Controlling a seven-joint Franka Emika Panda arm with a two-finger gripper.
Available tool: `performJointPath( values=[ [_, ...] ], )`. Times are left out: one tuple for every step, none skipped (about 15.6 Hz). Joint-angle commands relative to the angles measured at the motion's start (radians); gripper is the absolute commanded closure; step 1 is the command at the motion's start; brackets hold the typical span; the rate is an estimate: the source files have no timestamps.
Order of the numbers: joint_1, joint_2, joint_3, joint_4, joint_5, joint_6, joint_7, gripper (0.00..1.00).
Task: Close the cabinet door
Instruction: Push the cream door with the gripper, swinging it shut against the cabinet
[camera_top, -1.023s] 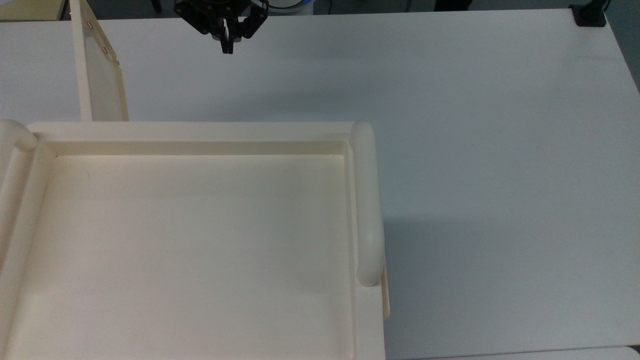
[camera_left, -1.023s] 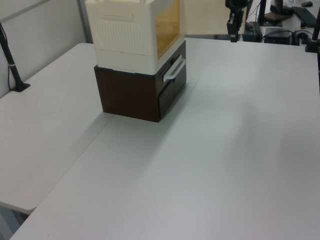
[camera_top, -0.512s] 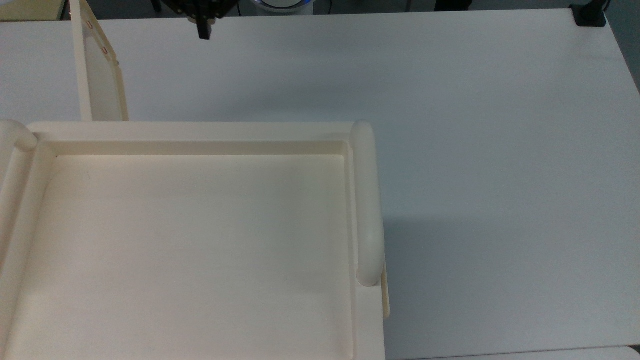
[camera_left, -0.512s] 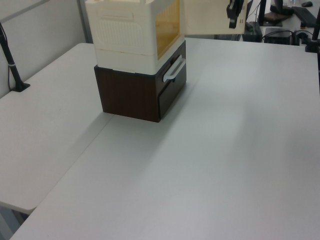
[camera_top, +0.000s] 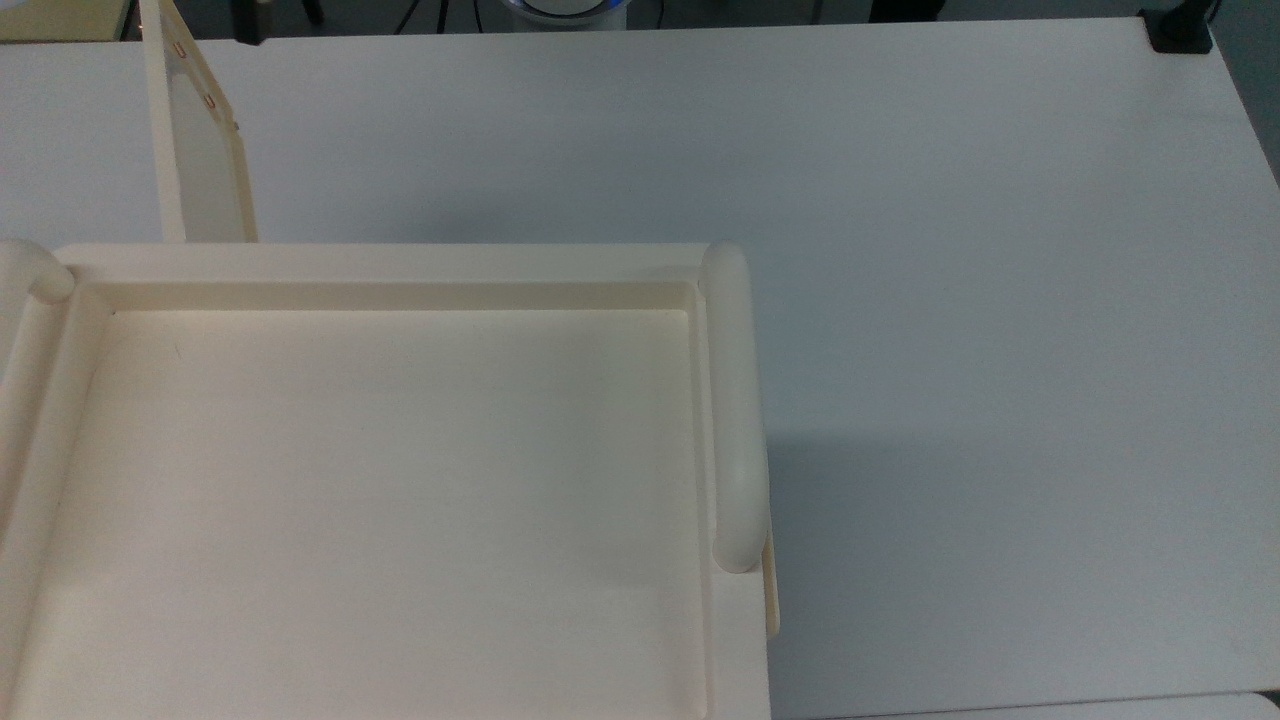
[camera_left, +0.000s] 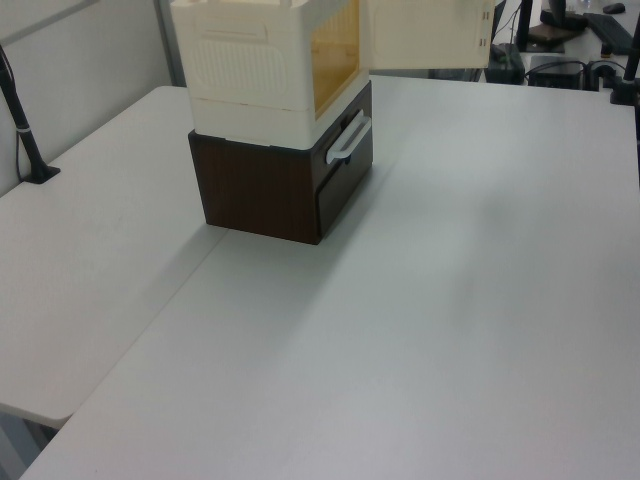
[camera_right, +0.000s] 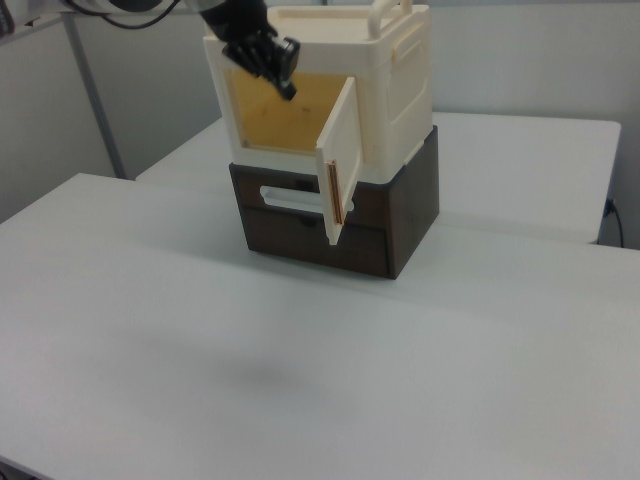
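While cabinet door (camera_right: 338, 168) hangs open, hand (camera_right: 270, 62) nearby

Cut off and unclear
The cabinet (camera_top: 380, 480) runs past the top view's left and bottom edges; the gripper's (camera_right: 280, 72) finger gap is unreadable.
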Motion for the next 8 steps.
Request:
performJointPath(
  values=[
    [-0.002,-0.001,-0.054,0.006,0.022,0.116,-0.008,1.0],
    [-0.008,0.004,-0.061,0.003,0.02,0.134,-0.01,1.0],
    [-0.022,0.006,-0.066,0.0,0.022,0.148,-0.013,1.0],
    [-0.039,0.01,-0.066,-0.001,0.023,0.158,-0.016,1.0],
    [-0.053,0.019,-0.066,-0.001,0.025,0.159,-0.033,1.0],
    [-0.062,0.024,-0.066,-0.001,0.025,0.159,-0.068,1.0],
    [-0.068,0.025,-0.068,-0.006,0.023,0.158,-0.111,1.0],
    [-0.073,0.025,-0.068,-0.021,0.023,0.153,-0.154,1.0]
  ],
)
